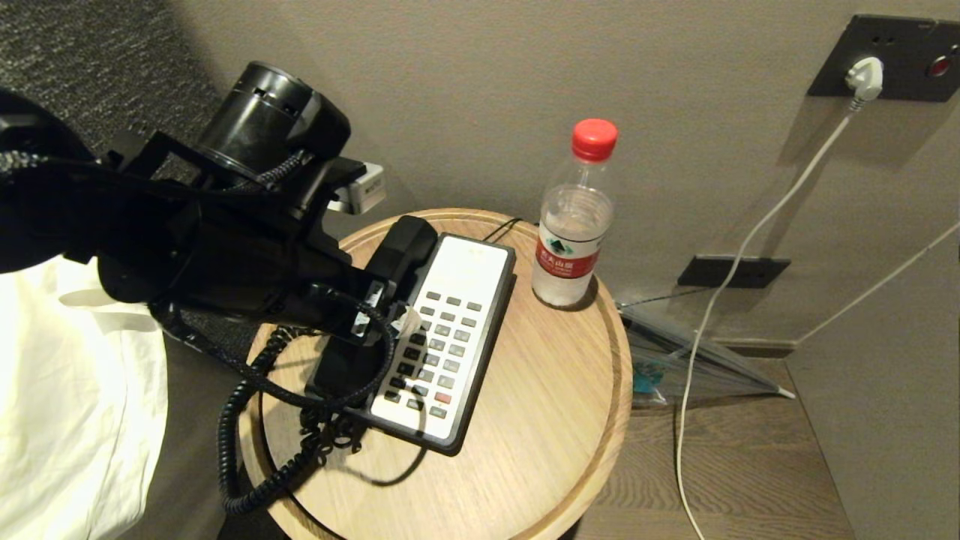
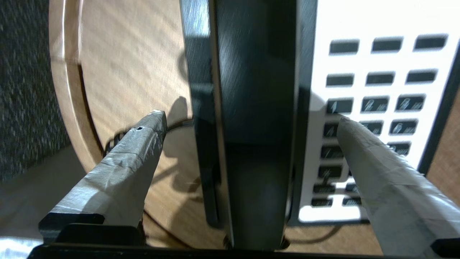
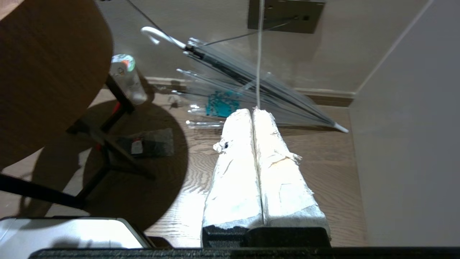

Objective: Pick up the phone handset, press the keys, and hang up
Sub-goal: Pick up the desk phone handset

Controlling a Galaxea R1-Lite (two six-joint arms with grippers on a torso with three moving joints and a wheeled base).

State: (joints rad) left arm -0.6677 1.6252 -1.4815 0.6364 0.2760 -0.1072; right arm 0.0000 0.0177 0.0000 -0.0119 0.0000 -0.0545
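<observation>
While the phone handset (image 2: 257,108) is lying in its cradle on the phone base (image 1: 457,330) atop the round wooden table (image 1: 540,420), left gripper (image 2: 251,124) is straddling it, fingers spread wide, gripping nothing, right gripper (image 3: 253,113) is hanging closed above the floor.

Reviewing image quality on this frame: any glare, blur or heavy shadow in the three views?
Head view: the left arm's dark bulk hides much of the phone handset. Left wrist view: the keypad is overexposed and slightly smeared, and the handset shows streaky reflections. Right wrist view: the right gripper fingers are blown out white, and the table casts a large floor shadow.
</observation>
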